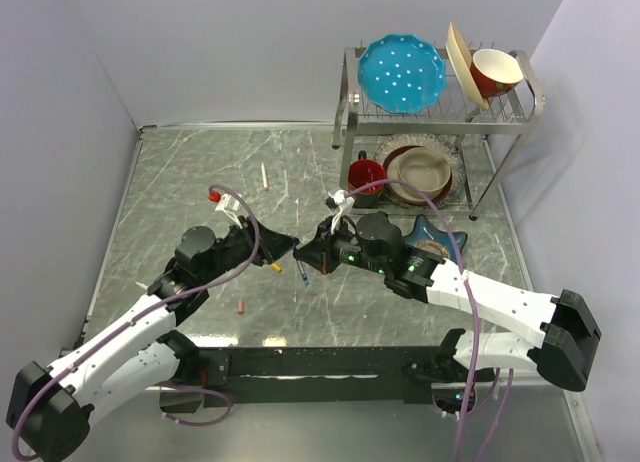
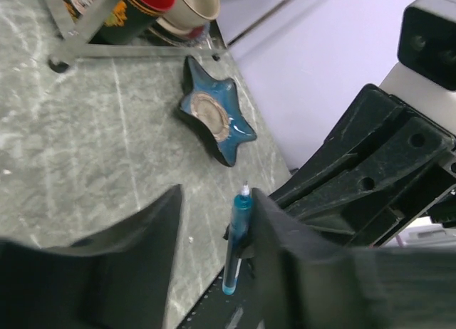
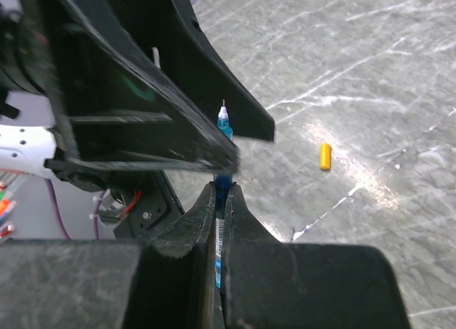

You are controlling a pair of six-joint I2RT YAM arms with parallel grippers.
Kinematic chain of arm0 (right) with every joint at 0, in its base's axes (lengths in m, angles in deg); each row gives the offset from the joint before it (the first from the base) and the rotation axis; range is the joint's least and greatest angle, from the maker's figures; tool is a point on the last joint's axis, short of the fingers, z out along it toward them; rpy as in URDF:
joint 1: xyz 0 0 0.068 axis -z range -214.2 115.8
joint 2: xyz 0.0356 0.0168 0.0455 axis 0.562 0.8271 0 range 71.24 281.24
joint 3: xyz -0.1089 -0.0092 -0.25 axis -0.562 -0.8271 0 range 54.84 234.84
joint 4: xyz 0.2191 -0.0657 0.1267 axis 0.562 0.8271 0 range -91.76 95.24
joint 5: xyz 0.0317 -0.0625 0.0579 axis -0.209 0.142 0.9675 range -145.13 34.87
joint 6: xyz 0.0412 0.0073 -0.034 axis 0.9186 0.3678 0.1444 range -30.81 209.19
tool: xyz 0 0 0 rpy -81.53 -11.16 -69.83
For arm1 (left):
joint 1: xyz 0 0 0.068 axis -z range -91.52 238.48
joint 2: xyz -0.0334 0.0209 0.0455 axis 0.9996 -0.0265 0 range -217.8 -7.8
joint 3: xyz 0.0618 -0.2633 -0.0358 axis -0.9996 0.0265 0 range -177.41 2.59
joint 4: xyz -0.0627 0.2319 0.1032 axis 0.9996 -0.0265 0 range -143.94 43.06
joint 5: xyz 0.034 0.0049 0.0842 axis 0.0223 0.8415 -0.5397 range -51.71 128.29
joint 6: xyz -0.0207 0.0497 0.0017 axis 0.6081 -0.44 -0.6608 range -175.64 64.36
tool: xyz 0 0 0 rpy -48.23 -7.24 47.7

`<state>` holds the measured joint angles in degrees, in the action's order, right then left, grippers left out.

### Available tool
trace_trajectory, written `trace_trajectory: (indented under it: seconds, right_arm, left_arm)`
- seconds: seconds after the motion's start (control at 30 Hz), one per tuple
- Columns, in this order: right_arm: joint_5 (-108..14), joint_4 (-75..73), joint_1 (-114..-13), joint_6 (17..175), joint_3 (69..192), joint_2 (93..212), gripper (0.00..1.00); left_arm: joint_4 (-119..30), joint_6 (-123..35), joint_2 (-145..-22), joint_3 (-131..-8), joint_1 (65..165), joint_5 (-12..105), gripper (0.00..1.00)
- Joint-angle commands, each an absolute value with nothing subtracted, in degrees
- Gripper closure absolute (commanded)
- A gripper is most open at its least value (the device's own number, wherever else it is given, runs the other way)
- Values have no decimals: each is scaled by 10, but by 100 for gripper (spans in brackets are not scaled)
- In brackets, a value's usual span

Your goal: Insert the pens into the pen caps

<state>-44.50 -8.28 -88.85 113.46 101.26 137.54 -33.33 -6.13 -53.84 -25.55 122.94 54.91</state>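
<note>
**A:** Right arm?
**B:** The right gripper (image 3: pixel 221 192) has its jaws pressed together on the blue-teal pen (image 2: pixel 235 247). It grips the barrel, and the writing tip sticks out past the jaws.

**A:** Left?
**B:** The left gripper (image 2: pixel 214 201) has its jaws partly spread, straddling that same pen. The pen sits tight against one side, with a clear gap to the other (can't tell if it's real contact). It's not pinching anything.

**A:** Where is this happening?
**B:** About mid-tabletop (image 1: pixel 200 162), with the two grippers nose to nose.

**A:** Caps?
**B:** The yellow-orange cap (image 3: pixel 325 157) lies on its side on the tabletop, just beside the grippers, with nothing touching it. The salmon-pink cap (image 1: pixel 241 306) is closer to the near edge, left of centre, well apart from both grippers.

**A:** Other pens?
**B:** One white pen (image 1: pixel 264 175) lies flat toward the far edge, left of centre. It's well apart from the arms and too small to tell if it's capped.

**A:** Anything else around?
**B:** A dish rack (image 1: pixel 440 112) stands in the far right corner, with plates and bowls on both tiers and a red mug (image 1: pixel 366 172) at its lower left. A blue star-shaped dish (image 2: pixel 214 122) sits on the tabletop in front of the rack, near the right arm.
</note>
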Motion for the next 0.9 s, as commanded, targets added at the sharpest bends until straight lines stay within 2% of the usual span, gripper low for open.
trace_trajectory:
  seconds: [0.0,0.03,0.07,0.13,0.17,0.27,0.43,0.63,0.7,0.73,0.8,0.83,0.87]
  right_arm:
    - [-438,-123,-892,1148,1007,1356,100]
    - [-438,-120,-893,1151,1008,1357,100]
    - [-435,-117,-893,1151,1010,1359,100]
    - [-431,-106,-893,1152,1012,1359,87]
    - [-430,-102,-893,1152,1012,1358,73]
    - [-417,-93,-894,1149,998,1344,58]
    - [-394,-87,-893,1148,962,1314,54]
    - [-345,-117,-893,1147,928,1308,55]
    - [-340,-120,-893,1146,925,1313,60]
    - [-340,-121,-893,1148,923,1314,64]
    - [-343,-129,-893,1150,912,1311,88]
    - [-345,-139,-893,1154,908,1304,96]
    - [-347,-143,-893,1156,904,1299,100]
  left_arm:
    - [-278,-53,-560,-261,1243,578,61]
    - [-275,-50,-563,-261,1245,583,75]
    - [-272,-48,-566,-263,1246,589,83]
    - [-272,-48,-571,-268,1247,605,99]
    - [-275,-48,-571,-273,1247,607,99]
    - [-295,-57,-559,-286,1247,610,99]
    - [-329,-71,-542,-307,1247,613,99]
    - [-315,-63,-549,-310,1247,634,99]
    - [-310,-62,-558,-310,1247,640,99]
    - [-310,-61,-559,-309,1247,642,99]
    - [-313,-61,-563,-310,1247,642,99]
    - [-317,-61,-565,-312,1247,640,97]
    - [-324,-62,-565,-318,1247,635,89]
